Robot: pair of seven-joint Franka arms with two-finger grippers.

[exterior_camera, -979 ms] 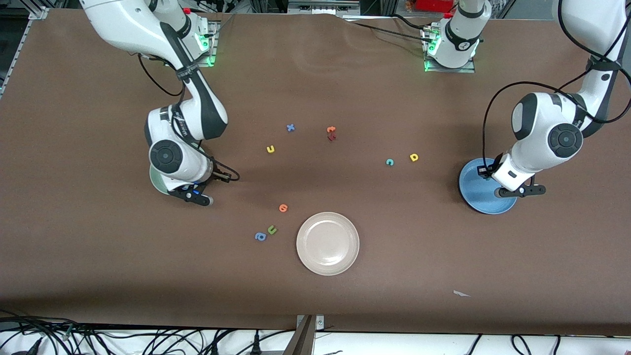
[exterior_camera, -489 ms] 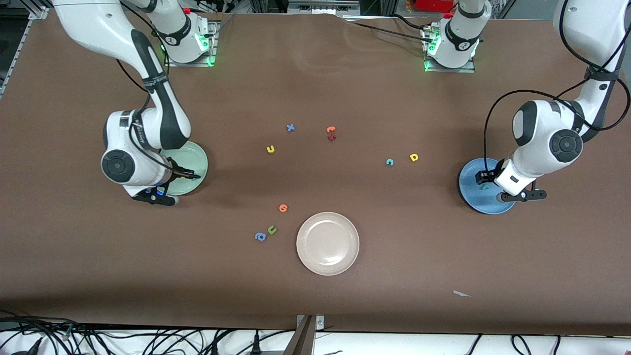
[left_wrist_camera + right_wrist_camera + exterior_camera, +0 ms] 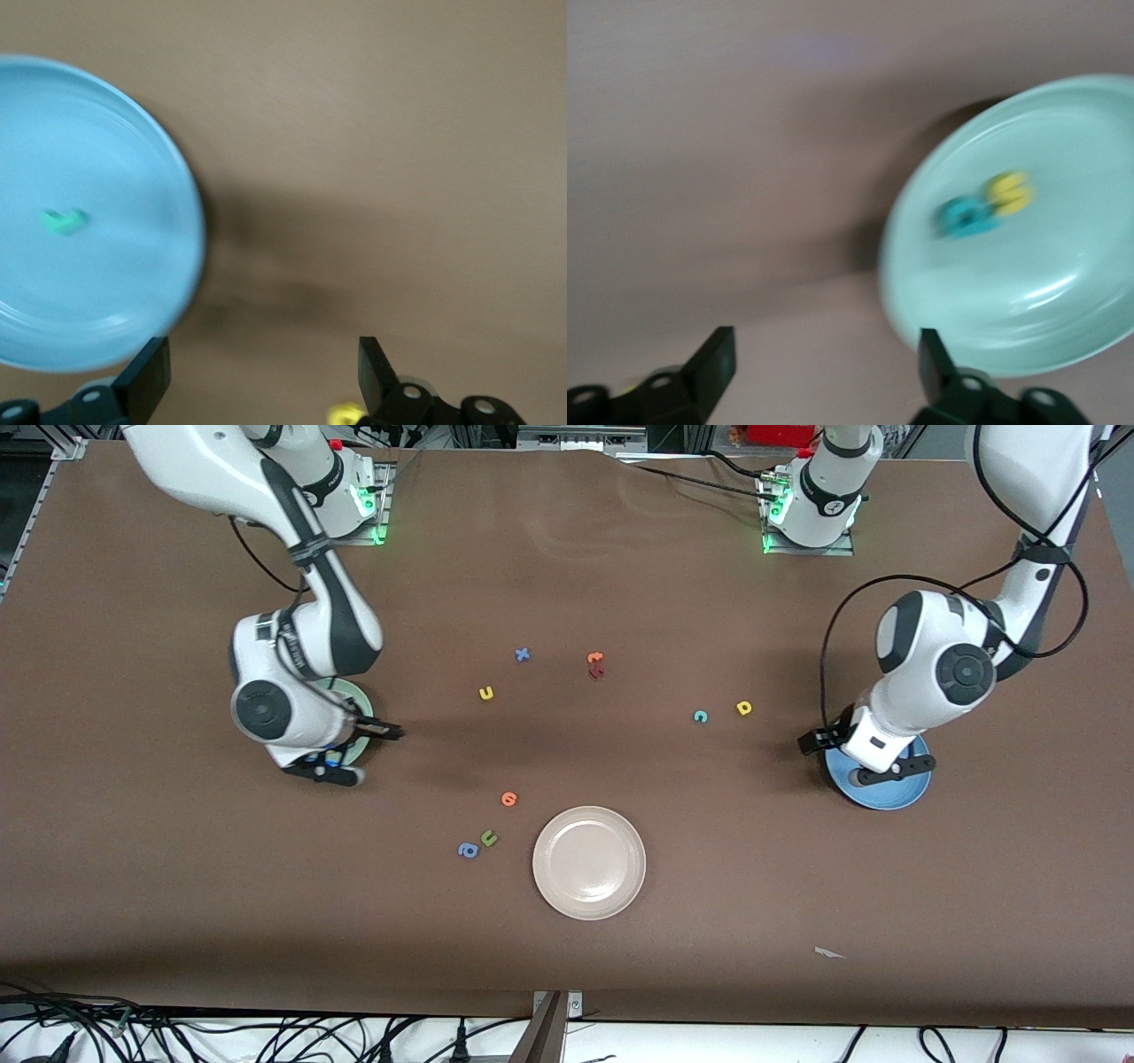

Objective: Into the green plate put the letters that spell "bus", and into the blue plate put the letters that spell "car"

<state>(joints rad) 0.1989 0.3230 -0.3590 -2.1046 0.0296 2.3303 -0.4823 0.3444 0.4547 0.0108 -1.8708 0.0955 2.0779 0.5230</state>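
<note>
a: left hand [image 3: 864, 755] hangs over the blue plate's [image 3: 912, 790] rim, fingers spread wide, holding nothing. right hand [image 3: 363, 753] is just as wide and empty, over the green plate's [image 3: 359, 704] edge.

b: so what's in?

a: the r [image 3: 64, 220] lies in the blue plate. the b [image 3: 966, 217] and s [image 3: 1010, 193] lie touching in the green one. the yellow u [image 3: 485, 693], c [image 3: 701, 716] and yellow a [image 3: 744, 708] are out on the worktop.

b: next picks, then?

a: i'd say so. seen from the front camera, the c is near 10 o'clock of the blue plate, with the a just beside it at the c's 2 o'clock. the yellow u is at 2 o'clock of the green plate.

b: anything to watch?

a: the olive u [image 3: 488, 837], at 4 o'clock of the green plate, is the wrong one. go by colour. the letters are tiny and flat, so come straight down with the fingers either side, nearly touching the worktop, and close gently. the c and a lie close together, so centre on one to avoid nudging the other.
</note>
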